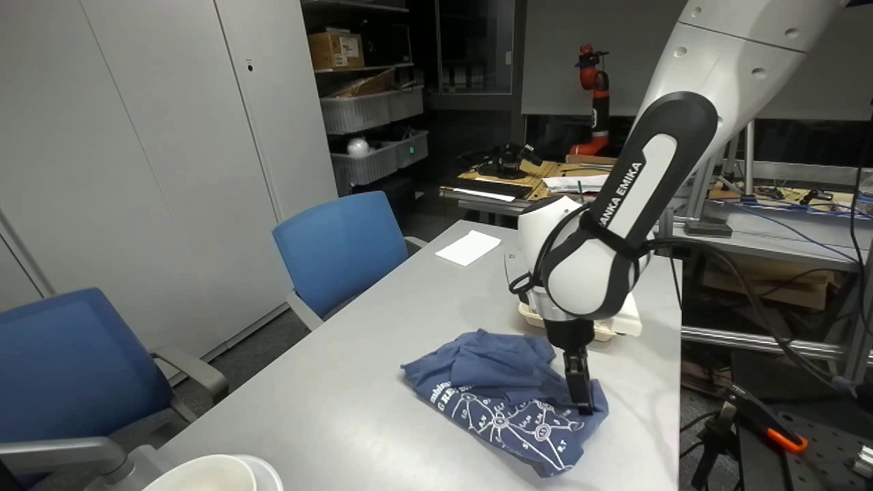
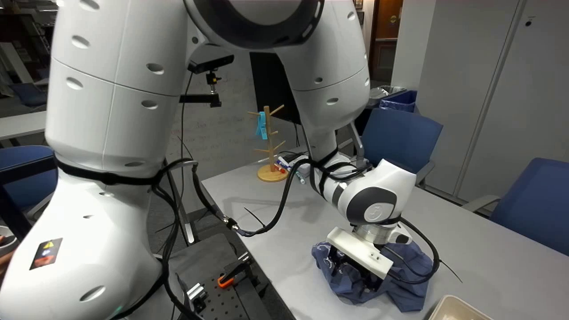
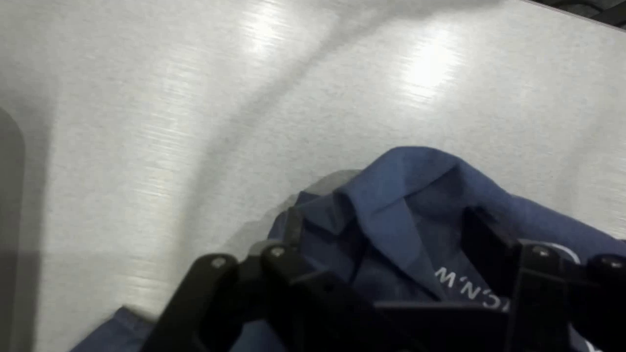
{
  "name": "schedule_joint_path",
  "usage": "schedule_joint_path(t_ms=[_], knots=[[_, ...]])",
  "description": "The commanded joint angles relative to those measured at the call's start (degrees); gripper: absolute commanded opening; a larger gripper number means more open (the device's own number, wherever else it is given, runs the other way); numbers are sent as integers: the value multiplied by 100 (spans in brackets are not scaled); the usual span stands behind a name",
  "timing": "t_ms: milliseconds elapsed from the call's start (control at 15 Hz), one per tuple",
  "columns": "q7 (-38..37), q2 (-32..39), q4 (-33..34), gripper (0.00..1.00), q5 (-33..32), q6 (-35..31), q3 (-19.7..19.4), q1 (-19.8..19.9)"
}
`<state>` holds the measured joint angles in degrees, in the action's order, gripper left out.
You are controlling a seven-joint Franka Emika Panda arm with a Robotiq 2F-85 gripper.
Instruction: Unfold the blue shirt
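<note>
The blue shirt (image 1: 505,368) lies crumpled and folded over on the grey table (image 1: 354,409), with white letters and a white line drawing on its top. It (image 2: 406,295) shows in both exterior views, partly behind the gripper and wrist. My gripper (image 1: 582,409) points down over the shirt's end near the table's edge, with its fingertips at the cloth. In the wrist view, the fingers (image 3: 386,225) stand wide apart with raised folds of the shirt (image 3: 391,190) between them. Whether the tips touch the cloth is not clear.
A cream tray (image 1: 532,318) stands beside the shirt, partly behind the arm; it also shows in an exterior view (image 2: 466,305). White paper (image 1: 468,248) and a white bowl (image 1: 218,470) lie further off. A wooden peg stand (image 2: 270,151) and markers are at the table's end. Blue chairs (image 1: 341,249) line one side.
</note>
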<state>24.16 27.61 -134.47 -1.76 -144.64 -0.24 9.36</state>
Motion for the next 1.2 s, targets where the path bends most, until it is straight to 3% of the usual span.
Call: schedule_joint_path(t_ms=[0,333,467,733,1133], knots=[[248,198,228,52,105,37,123,275],[77,112,270,12,27,73,53,316],[43,-5,261,1,43,169,80,291],[51,-483,306,1,180,607,316,187],[-180,-1051,890,1,-12,962,827,-666]])
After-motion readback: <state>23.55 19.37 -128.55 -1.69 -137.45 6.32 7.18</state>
